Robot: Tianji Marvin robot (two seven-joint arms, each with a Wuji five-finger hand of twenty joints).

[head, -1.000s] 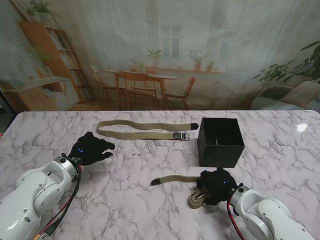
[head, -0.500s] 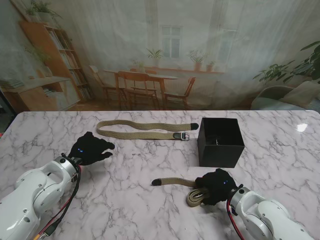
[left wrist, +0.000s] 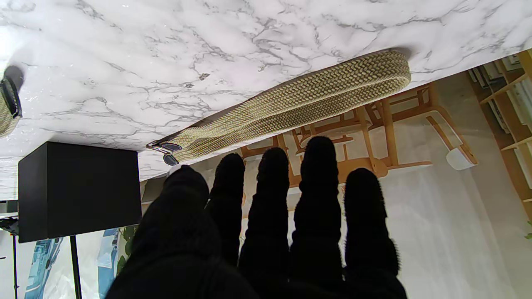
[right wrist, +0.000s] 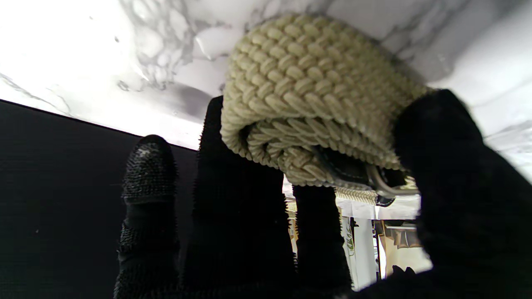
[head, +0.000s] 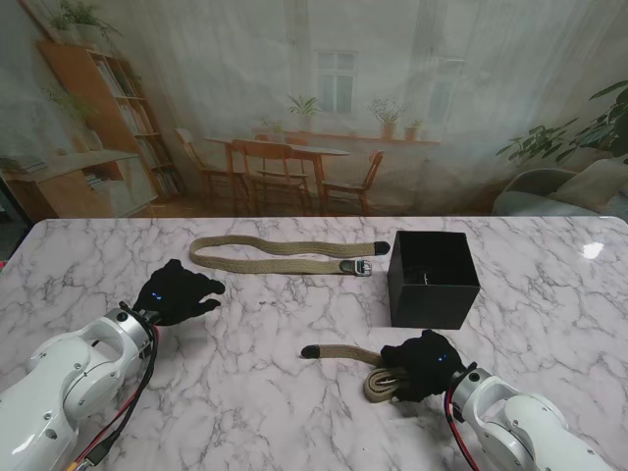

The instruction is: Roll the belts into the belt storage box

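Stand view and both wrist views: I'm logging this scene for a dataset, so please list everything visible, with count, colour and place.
Table: one, white marble with grey veins, fills the near half of the stand view.
Flat belt: one, khaki woven, folded double, lying flat at the far middle, its buckle end toward the box.
Part-rolled belt: one, khaki woven with a dark tip, near right; the coil sits in the right hand, the tail runs left.
Belt storage box: one, black, open top, right of centre, beyond the right hand.
Backdrop: one, printed room scene, behind the table.
Left hand: one, black glove, open, near left, holding nothing.
Right hand: one, black glove, closed on the coil.
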